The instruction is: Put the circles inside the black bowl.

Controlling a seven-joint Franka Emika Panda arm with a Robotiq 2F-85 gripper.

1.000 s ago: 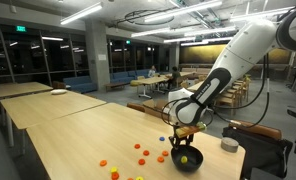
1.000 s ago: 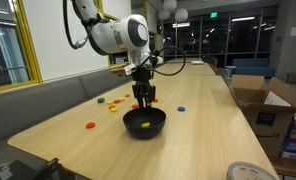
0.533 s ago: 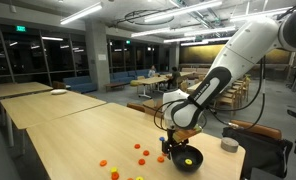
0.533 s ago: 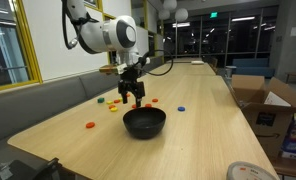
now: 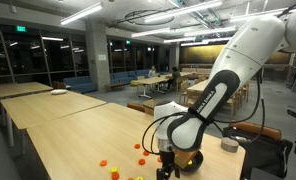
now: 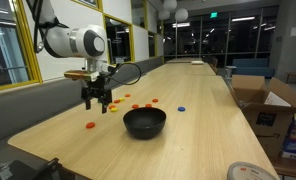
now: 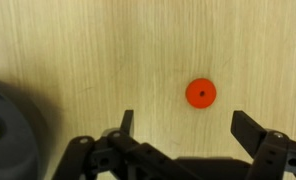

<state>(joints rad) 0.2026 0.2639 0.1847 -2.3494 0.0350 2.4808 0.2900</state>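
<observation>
Wrist view: gripper point(image 7: 186, 125) is wide open, nothing btwn the fingers point(image 7: 126, 122), hanging over bare table point(image 7: 108, 50). One orange disc point(image 7: 200, 93) lies flat on the wood just past the tips, closer to the finger at picture-right. Bowl point(image 7: 10, 135) cuts in at the left edge, well apart from that disc. There's a yellow spot at the frame edge, prob. a disc inside the bowl, but it's too cropped to be sure.

In both exterior views the gripper point(image 6: 97, 100) points down above the table, beside the bowl point(image 6: 144, 122) and not over it. Discs point(image 6: 135, 104) lie scattered on the wood near the gripper, mostly orange. One point(image 6: 90, 125) sits alone toward the near table edge, & a blue one point(image 6: 181, 108) lies past the bowl.

In an exterior view the gripper point(image 5: 166, 168) sits low at the frame bottom, w/ the arm point(image 5: 213, 100) partly covering the bowl point(image 5: 193, 160). Orange discs point(image 5: 103, 162) dot the table on the open side. A roll of grey tape lies behind the bowl near the table edge.

Farther off, cardboard boxes point(image 6: 256, 105) stand beside the table.
</observation>
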